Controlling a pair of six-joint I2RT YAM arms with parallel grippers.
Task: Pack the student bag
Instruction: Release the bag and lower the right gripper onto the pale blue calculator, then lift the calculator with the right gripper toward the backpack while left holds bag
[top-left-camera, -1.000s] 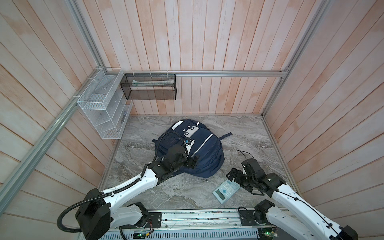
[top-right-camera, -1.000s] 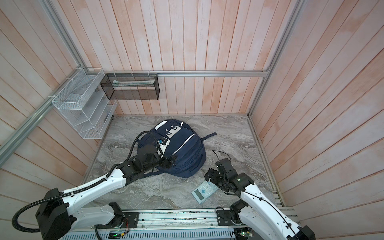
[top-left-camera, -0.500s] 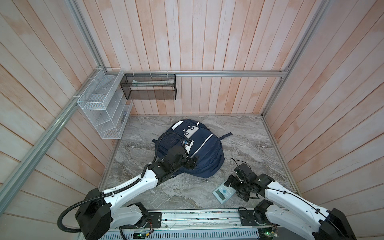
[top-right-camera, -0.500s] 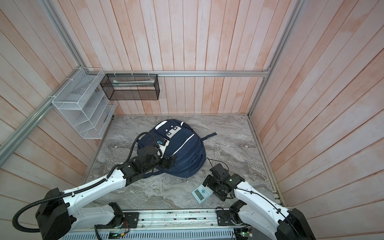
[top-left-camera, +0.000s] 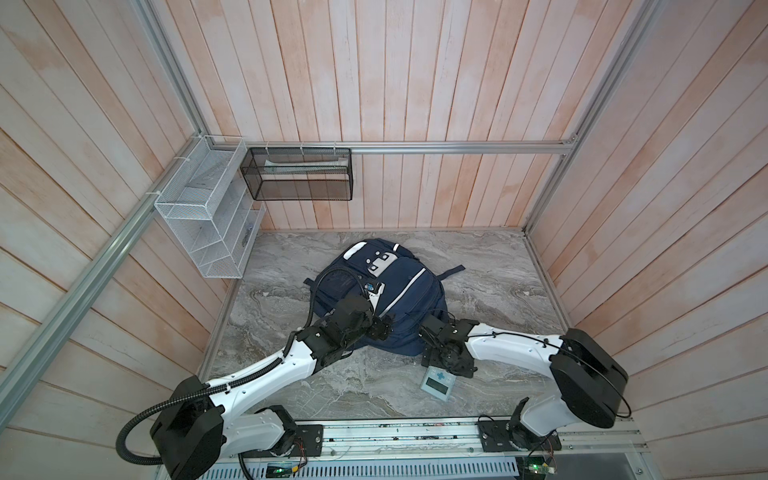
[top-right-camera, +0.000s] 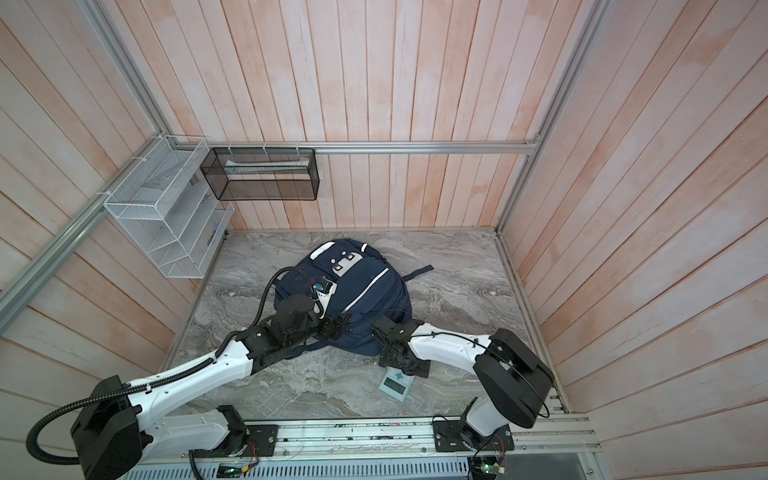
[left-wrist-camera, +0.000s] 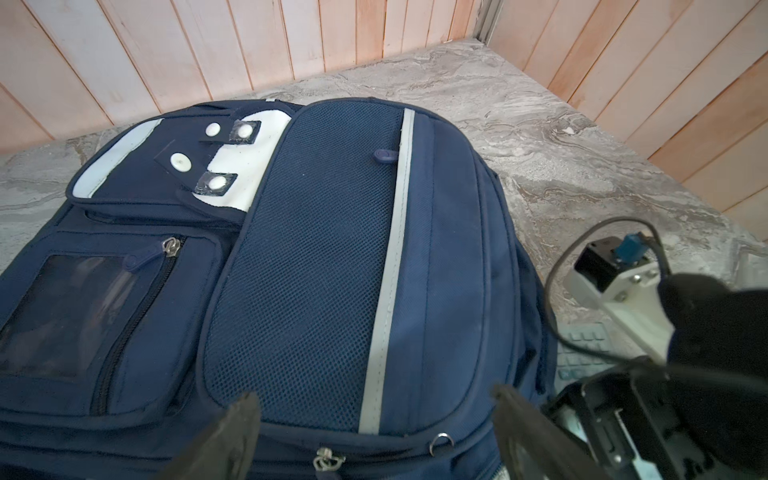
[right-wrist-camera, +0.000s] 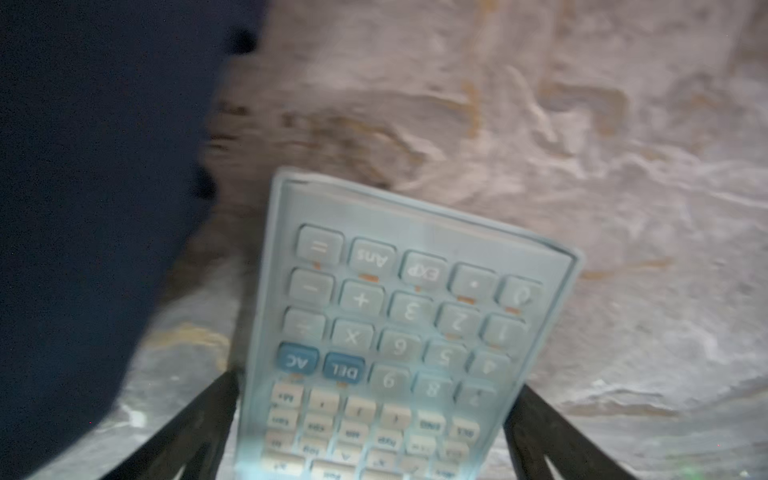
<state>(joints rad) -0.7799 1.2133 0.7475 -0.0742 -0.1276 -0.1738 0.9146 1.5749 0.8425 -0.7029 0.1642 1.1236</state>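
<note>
Left gripper (top-left-camera: 384, 326) sits with jaws parted at the 6 o'clock edge of the student bag (top-left-camera: 409, 286), gripping nothing. Navy with white stripes, the bag lies front-up in the middle of the marbled tabletop (top-left-camera: 498, 282). At the bag's 5 o'clock, the right gripper (right-wrist-camera: 376, 382) spreads its jaws wide on either side of a pale blue calculator (top-left-camera: 436, 384) lying flat; whether the pads touch it cannot be told.

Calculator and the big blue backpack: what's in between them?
Only a bare strip of the marble tabletop lies between the calculator and the navy backpack, so they don't touch. The right wrist view shows it.
</note>
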